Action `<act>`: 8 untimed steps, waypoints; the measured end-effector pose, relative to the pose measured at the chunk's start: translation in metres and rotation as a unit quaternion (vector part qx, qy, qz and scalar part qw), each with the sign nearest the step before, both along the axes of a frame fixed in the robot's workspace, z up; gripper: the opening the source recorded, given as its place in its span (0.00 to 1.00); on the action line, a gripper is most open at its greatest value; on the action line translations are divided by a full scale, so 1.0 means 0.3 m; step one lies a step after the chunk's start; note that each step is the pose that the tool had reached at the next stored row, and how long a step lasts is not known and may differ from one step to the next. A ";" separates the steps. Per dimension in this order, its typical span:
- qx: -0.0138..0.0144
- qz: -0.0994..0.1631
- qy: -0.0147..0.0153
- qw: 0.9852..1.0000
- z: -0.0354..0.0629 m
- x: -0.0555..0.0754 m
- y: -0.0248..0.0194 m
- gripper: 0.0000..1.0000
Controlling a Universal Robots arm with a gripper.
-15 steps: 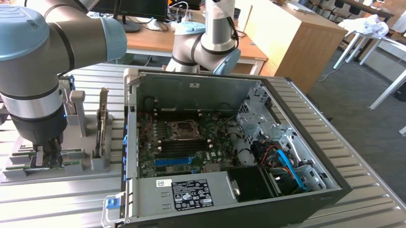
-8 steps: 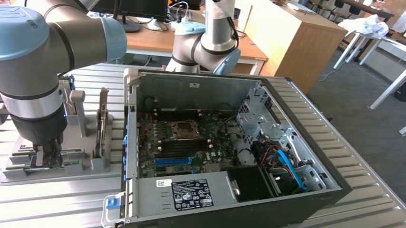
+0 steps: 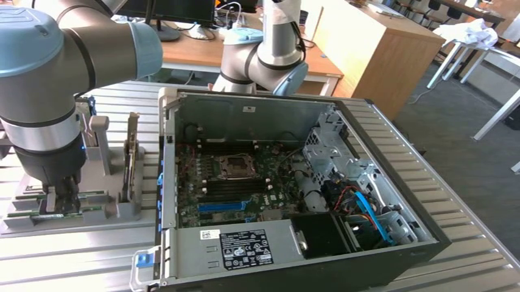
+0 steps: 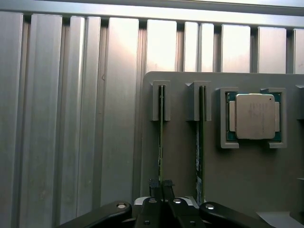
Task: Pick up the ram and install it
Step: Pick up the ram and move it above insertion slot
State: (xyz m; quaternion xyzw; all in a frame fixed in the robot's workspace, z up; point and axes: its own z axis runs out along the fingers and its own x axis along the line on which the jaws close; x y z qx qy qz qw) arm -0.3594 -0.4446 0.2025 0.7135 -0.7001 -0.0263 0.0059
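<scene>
Two rams stand on edge in slots of a grey holder. My gripper is shut on the thin green edge of one ram, with a black finger on each side of it. The other ram stands free in the neighbouring slot. In the exterior view my gripper reaches straight down onto the holder at the exterior view's left, beside the open computer case; green ram strips show at the fingers.
A square silver processor lies in its pocket on the holder beside the rams. An upright card stands on the holder. The case's motherboard lies exposed. A second arm stands behind the case.
</scene>
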 end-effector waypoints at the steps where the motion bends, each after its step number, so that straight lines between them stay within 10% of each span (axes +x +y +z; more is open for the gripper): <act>1: 0.000 0.000 0.000 1.000 0.000 0.000 0.000 0.11; 8: 0.000 0.000 0.000 1.000 0.002 0.000 0.000 0.11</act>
